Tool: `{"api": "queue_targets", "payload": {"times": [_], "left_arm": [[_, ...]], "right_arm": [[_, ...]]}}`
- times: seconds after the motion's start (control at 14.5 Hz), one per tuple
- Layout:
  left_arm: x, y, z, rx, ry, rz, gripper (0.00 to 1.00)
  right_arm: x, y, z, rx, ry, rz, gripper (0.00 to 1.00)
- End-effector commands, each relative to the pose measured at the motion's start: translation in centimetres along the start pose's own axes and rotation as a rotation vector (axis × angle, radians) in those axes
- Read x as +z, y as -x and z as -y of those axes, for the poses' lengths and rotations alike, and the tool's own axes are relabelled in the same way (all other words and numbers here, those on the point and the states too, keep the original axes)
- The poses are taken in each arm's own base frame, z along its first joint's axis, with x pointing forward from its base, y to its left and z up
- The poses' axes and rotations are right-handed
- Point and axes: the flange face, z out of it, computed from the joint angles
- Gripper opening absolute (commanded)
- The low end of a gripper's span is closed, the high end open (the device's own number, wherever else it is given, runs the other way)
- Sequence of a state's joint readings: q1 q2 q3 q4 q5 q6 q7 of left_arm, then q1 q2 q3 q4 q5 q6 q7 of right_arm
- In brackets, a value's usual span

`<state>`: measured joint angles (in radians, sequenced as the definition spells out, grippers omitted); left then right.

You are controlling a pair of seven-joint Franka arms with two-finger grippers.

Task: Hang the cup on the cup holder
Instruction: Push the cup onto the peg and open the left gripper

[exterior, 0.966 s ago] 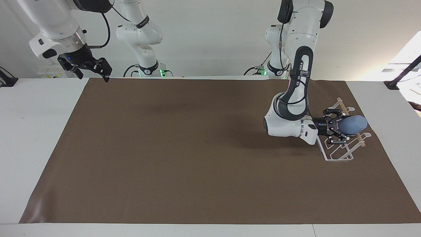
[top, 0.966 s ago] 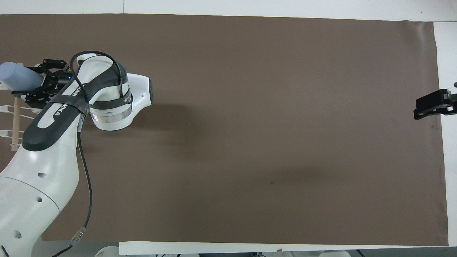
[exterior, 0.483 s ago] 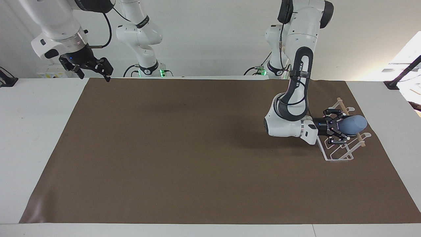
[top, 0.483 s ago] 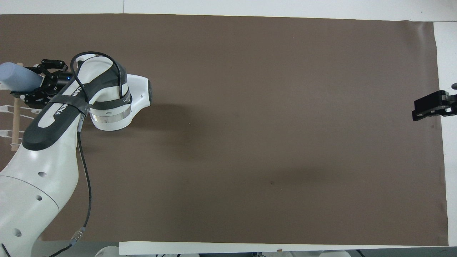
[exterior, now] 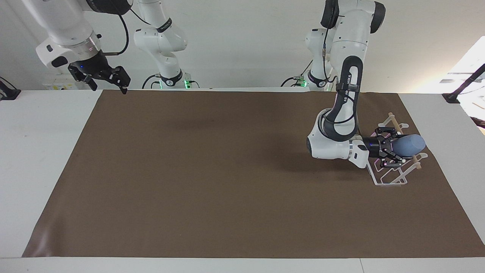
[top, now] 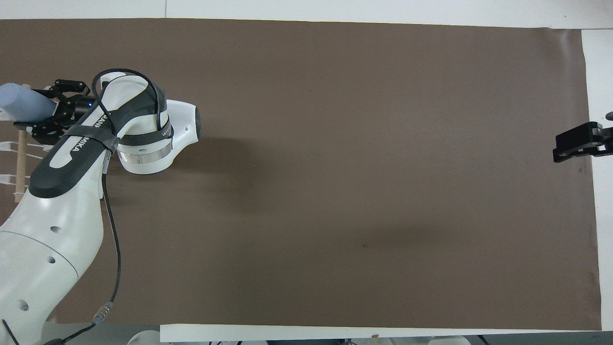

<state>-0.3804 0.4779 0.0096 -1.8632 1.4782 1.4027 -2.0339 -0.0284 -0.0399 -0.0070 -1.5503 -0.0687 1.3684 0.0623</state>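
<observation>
My left gripper [exterior: 394, 148] is shut on the light-blue cup [exterior: 411, 144] and holds it on its side, base pointing toward the left arm's end of the table. The cup is just over the white wire cup holder [exterior: 390, 181], above its wooden rod [exterior: 416, 163]; I cannot tell whether it touches a prong. In the overhead view the cup [top: 21, 108] juts out past the left gripper [top: 45, 108] over the holder's rod [top: 20, 163]. My right gripper [exterior: 110, 86] is open and empty, raised over the mat's edge at the right arm's end, and waits; the overhead view shows it too [top: 572, 148].
A brown mat [exterior: 212, 170] covers most of the white table [exterior: 41, 151]. The left arm's forearm and wrist reach down over the mat beside the holder.
The left gripper has moved the cup slightly farther over the holder, toward the left arm's end of the table. The right gripper has barely shifted.
</observation>
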Motion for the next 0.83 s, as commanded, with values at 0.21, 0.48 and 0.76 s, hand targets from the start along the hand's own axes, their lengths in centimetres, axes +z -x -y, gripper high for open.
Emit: {"api": "queue_targets", "payload": {"times": [0.21,0.48,0.76], "left_arm": [[-0.2,1.0,-0.2,-0.006,0.023,0.034,0.87],[-1.1,-0.6,-0.4,-0.012,0.071,0.063,1.00],[-4.6,-6.6,1.0,-0.069,0.074,0.365,1.00]], "right_arm": [[0.2,0.7,-0.3,-0.023,0.005,0.007,1.00],[0.2,0.7,-0.2,-0.025,0.005,0.007,1.00],[0.2,0.7,-0.2,-0.024,0.003,0.007,1.00]]}}
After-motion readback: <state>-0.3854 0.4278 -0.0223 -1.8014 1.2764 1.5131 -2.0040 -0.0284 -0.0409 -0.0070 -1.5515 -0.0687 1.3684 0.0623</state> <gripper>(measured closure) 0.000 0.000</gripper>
